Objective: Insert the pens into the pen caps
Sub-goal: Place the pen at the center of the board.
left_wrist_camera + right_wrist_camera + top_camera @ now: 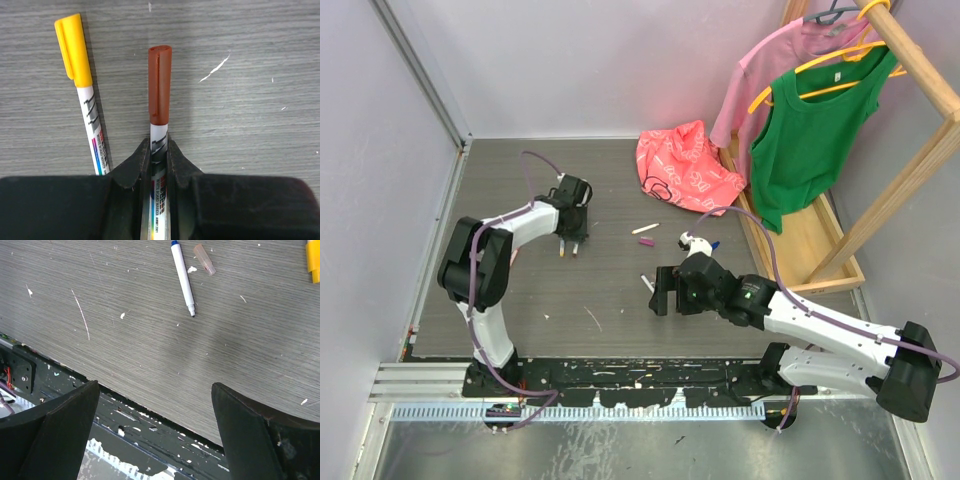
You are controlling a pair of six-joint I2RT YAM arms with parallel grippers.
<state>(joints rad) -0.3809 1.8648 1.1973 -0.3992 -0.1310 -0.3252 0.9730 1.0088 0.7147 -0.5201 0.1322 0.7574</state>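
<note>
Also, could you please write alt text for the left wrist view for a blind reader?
The left gripper is shut on a white pen with a dark red cap, above a grey wood-grain table. A second white pen with a yellow cap lies beside it.

Right pincer (154,384) gapes wide over the table (150,340); uncapped pen (183,277) lies beside pale cap (205,259).

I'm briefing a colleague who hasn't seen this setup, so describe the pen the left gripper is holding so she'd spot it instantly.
On the grey wood-grain table, find the left gripper on the left side. It is closed on a white pen pointing away from it. That pen wears a brownish-red cap, while its neighbour lying alongside has a yellow cap.
</note>
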